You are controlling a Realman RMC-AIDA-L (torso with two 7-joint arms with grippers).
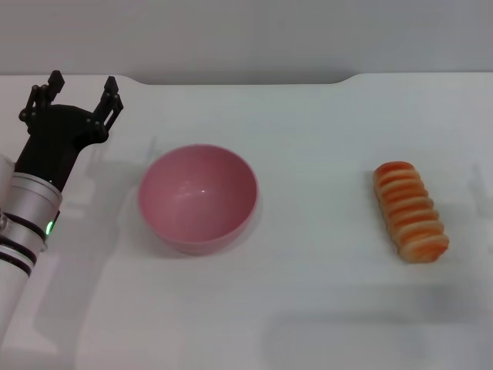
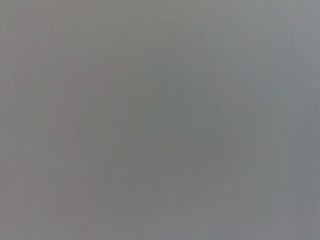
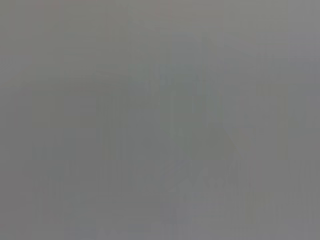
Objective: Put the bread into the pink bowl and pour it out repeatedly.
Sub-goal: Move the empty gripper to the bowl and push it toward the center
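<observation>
My left hand (image 1: 81,91) hangs wide open left of the empty pink bowl (image 1: 197,196); the bread (image 1: 410,211) lies well right. I should grip it across its middle.

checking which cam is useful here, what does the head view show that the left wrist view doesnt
Only the head view shows the scene: the empty pink bowl upright on the white table, the bread lying apart to its right, and the left pincer open, raised left of the bowl. Only the left wrist view: nothing, just a flat grey field. Shared: nothing recognisable; neither shows the right pincer.
</observation>
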